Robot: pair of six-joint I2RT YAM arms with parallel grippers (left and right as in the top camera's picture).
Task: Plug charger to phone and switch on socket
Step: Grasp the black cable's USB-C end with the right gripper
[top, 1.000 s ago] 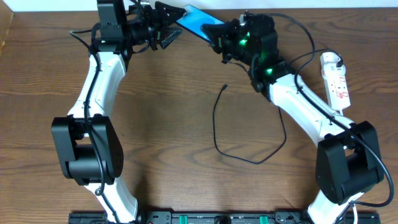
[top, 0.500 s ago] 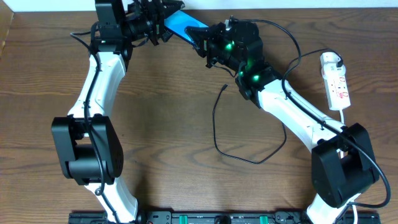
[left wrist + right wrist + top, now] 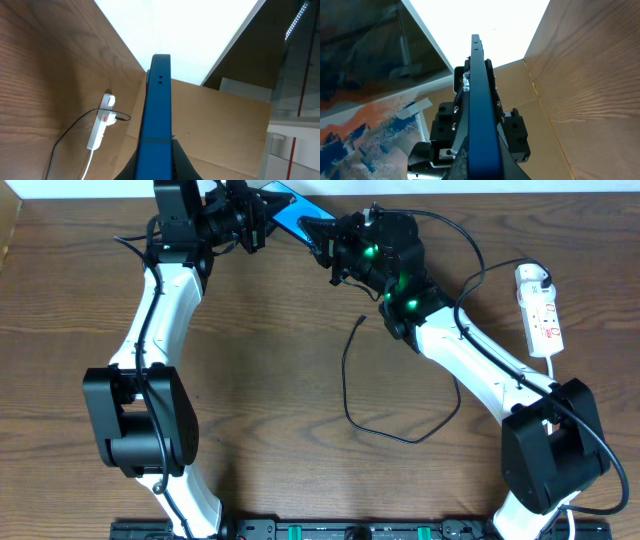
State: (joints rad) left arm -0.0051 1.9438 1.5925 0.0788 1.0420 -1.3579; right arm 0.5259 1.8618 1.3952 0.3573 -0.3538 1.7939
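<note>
The phone [image 3: 291, 211], blue, is held in the air at the table's back edge. My left gripper [image 3: 263, 208] is shut on its left end and my right gripper [image 3: 323, 232] on its right end. The left wrist view shows the phone [image 3: 157, 110] edge-on, rising from between the fingers of the left gripper [image 3: 156, 167]. In the right wrist view the phone [image 3: 481, 100] stands edge-on in my right gripper [image 3: 484, 167]. The charger [image 3: 346, 392] lies loose on the wood, its plug tip [image 3: 362, 320] free. The socket [image 3: 540, 308] lies at the right.
The socket [image 3: 101, 120] also shows in the left wrist view, with a thin cable running from it. A white wall [image 3: 220, 125] stands behind the table. The right arm's thicker black cables [image 3: 470, 240] loop above the table's right half.
The left gripper has shut on the phone's left end. The right arm carried the phone a little to the left, toward the left gripper, then held still.
</note>
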